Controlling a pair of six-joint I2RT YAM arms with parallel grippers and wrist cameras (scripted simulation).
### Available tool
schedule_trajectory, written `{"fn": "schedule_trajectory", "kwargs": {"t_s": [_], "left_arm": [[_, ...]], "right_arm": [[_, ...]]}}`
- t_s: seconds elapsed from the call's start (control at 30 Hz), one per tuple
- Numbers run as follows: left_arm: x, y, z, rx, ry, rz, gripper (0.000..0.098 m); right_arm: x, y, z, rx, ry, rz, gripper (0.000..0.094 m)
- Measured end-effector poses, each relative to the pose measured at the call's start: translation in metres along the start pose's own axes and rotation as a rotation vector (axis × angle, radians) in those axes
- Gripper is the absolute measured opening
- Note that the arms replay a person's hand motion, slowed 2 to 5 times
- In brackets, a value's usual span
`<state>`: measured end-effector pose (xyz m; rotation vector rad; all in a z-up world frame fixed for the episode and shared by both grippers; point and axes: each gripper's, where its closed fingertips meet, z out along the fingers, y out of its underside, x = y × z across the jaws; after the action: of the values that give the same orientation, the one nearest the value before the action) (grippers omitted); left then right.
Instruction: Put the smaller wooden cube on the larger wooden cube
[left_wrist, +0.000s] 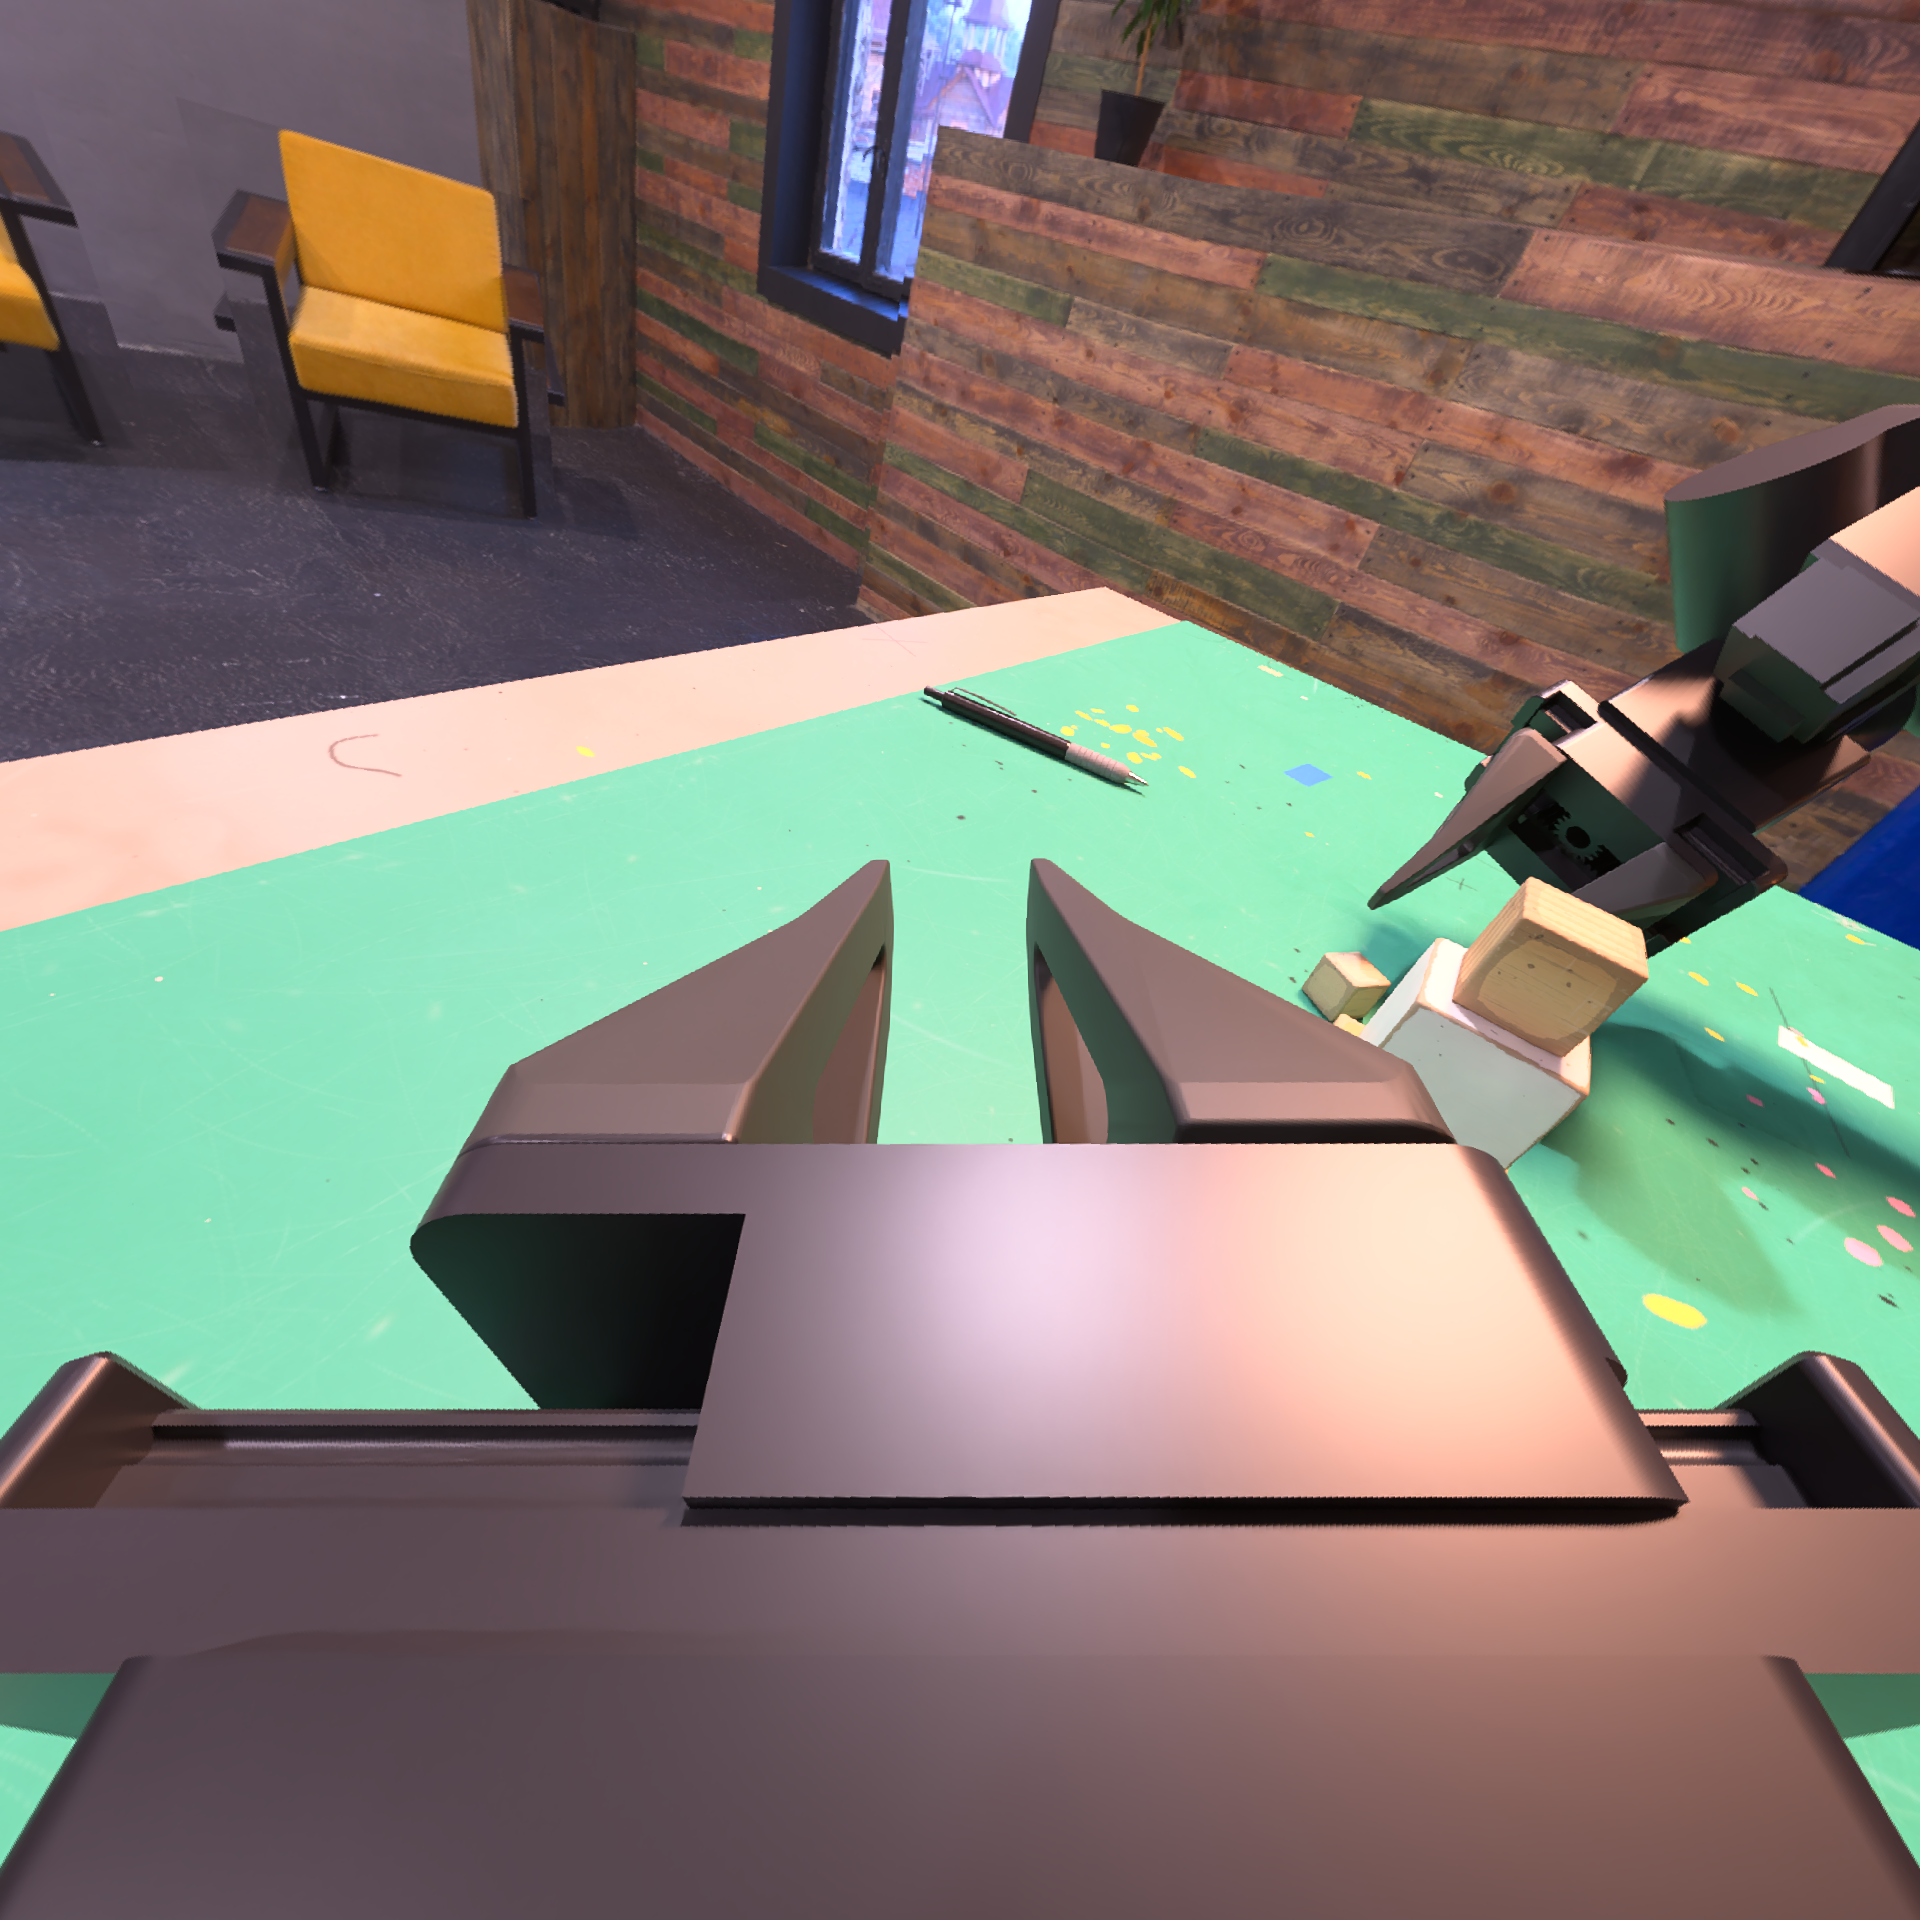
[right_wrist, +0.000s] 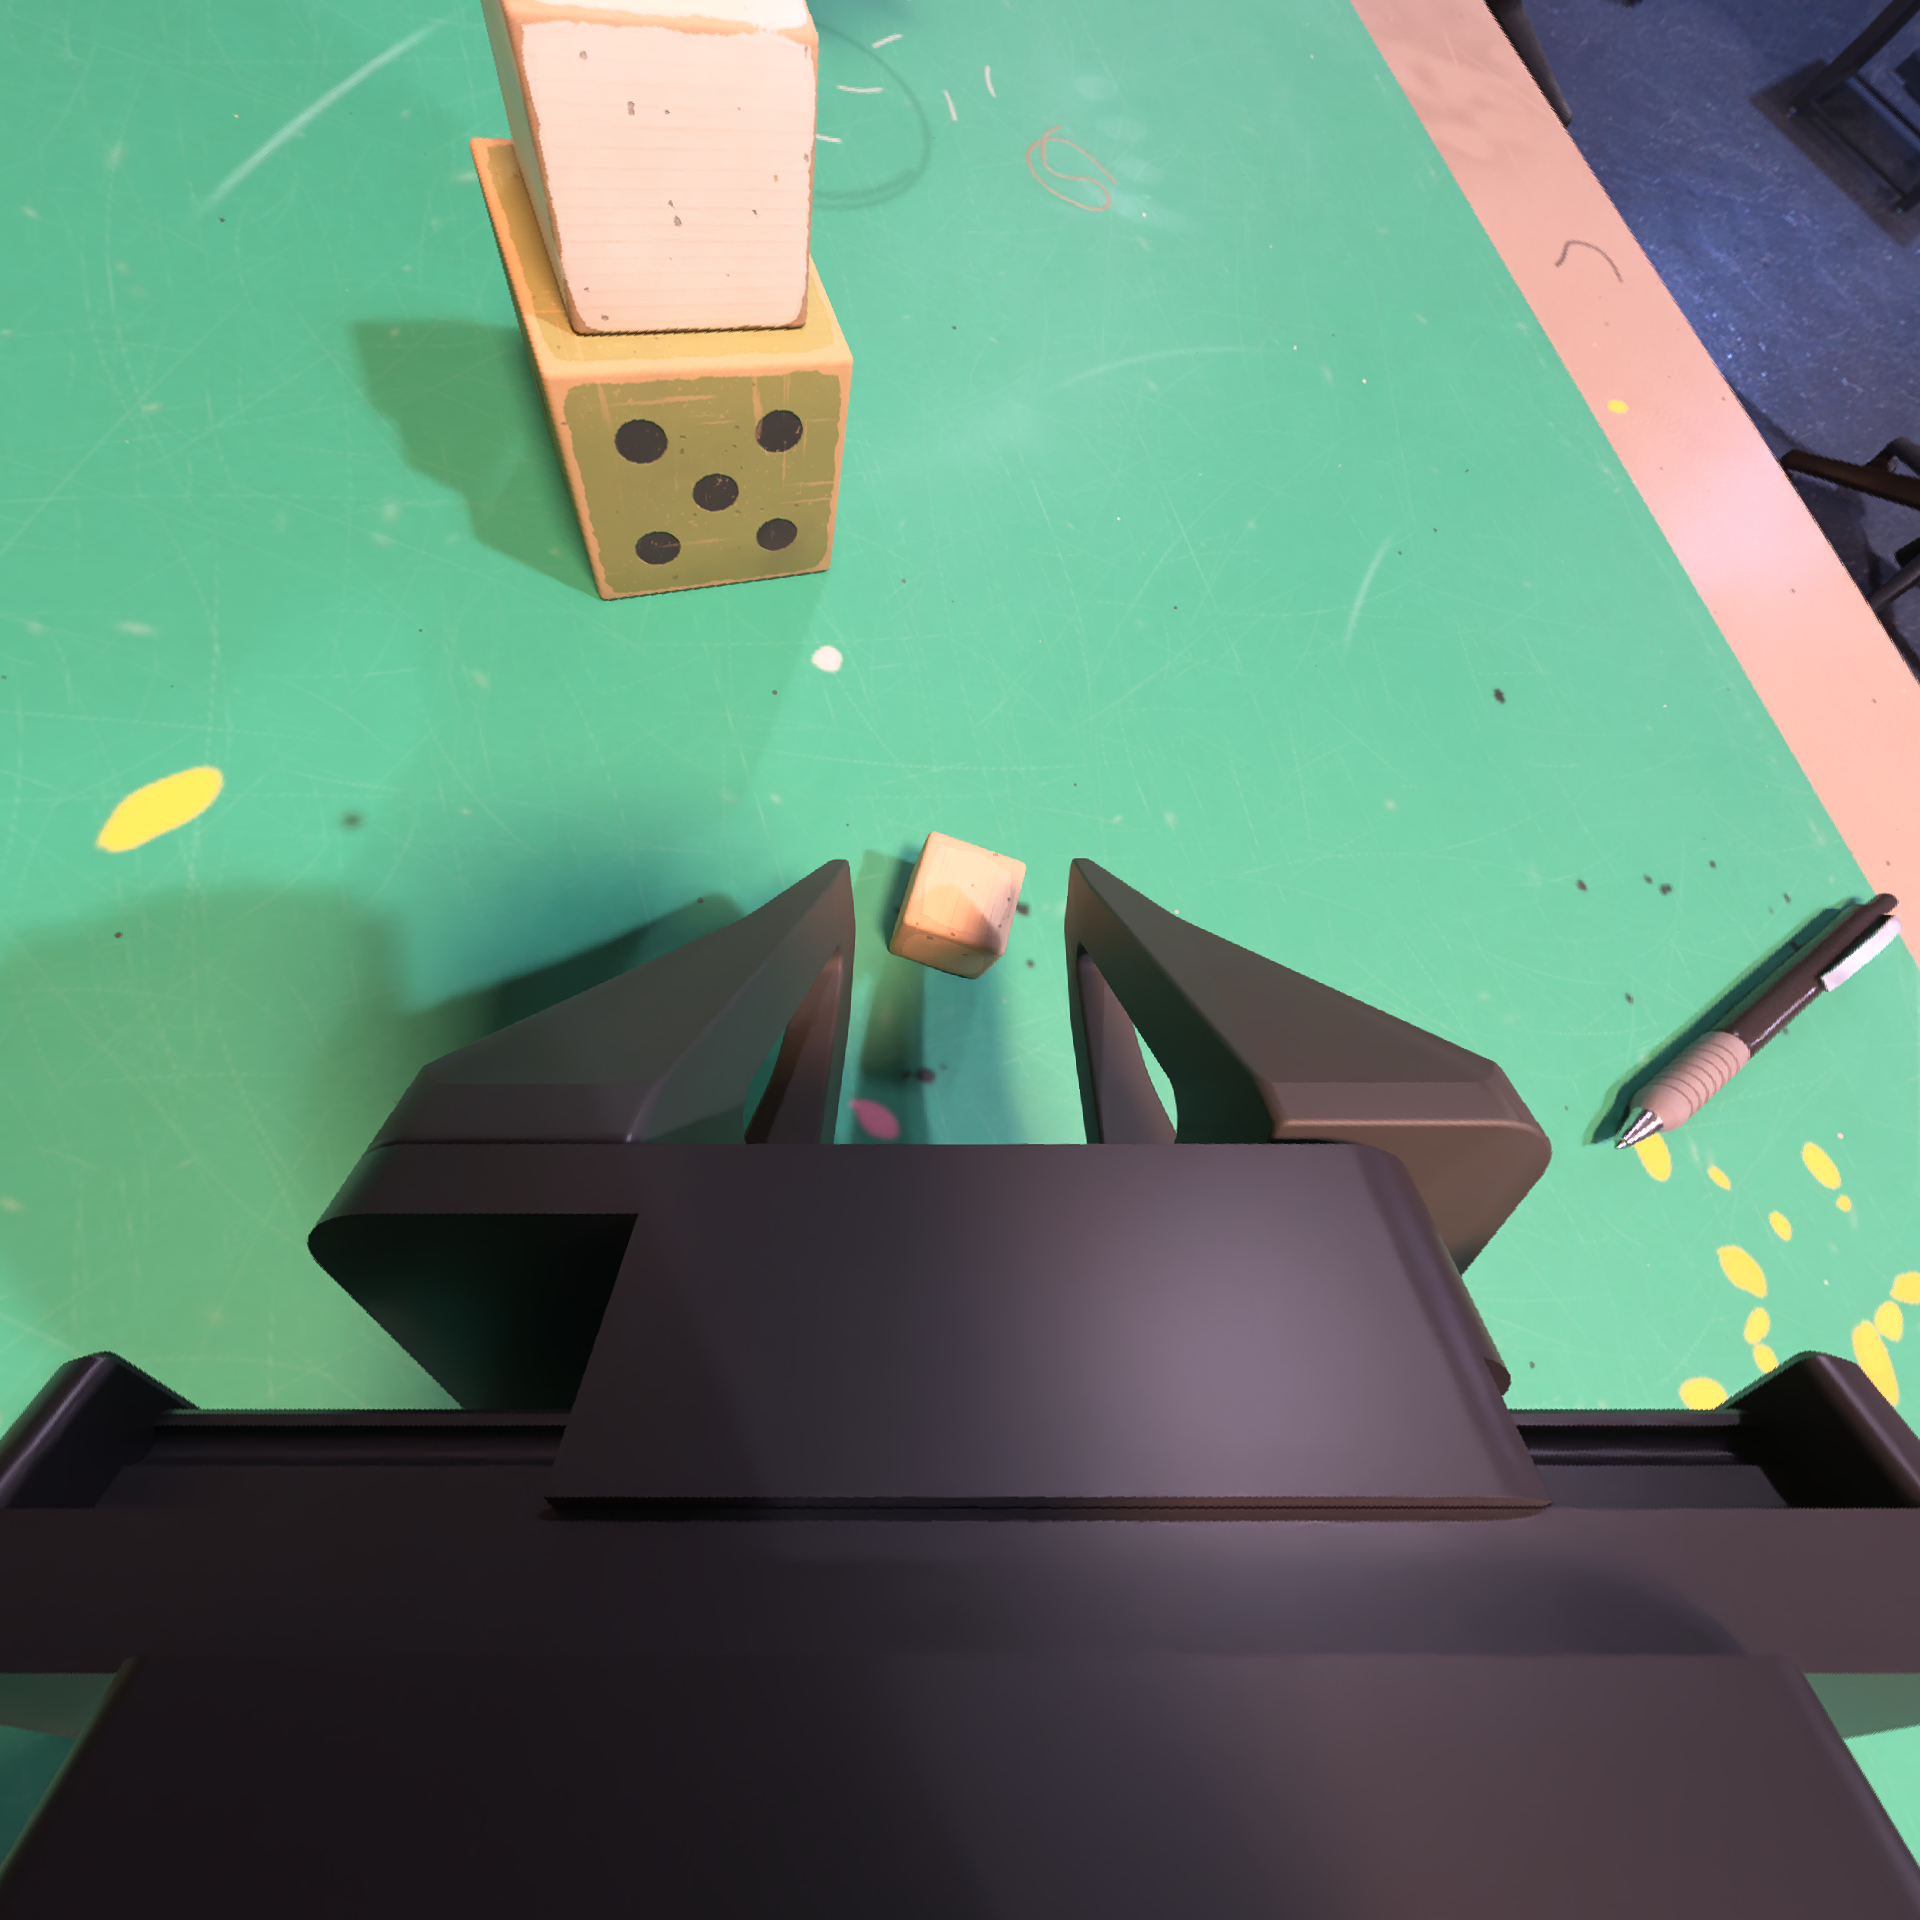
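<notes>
The small wooden cube lies tilted on the green mat, between the tips of my right gripper, which is open and not touching it. It also shows in the left wrist view, below the right gripper. A yellow cube has black dots on one face and touches a white cube. In the left wrist view the larger wooden cube sits tilted against the white cube. I cannot tell which one rests on the other. My left gripper is open, empty and to the left of the cubes.
A black pen lies on the mat near the far edge; it also shows in the right wrist view. A bare pink table border runs beyond the mat. A blue object sits at the right edge.
</notes>
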<state>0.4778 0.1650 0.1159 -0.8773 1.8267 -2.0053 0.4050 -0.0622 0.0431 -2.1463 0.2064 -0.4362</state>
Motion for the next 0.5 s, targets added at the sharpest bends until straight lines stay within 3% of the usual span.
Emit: {"fn": "schedule_trajectory", "kwargs": {"t_s": [0.5], "left_arm": [[0.0,-0.0002,0.0001,0.0,0.0,-0.002,0.022]], "right_arm": [[0.0027,-0.0033,0.0062,-0.02,0.043,0.149,0.0365]]}}
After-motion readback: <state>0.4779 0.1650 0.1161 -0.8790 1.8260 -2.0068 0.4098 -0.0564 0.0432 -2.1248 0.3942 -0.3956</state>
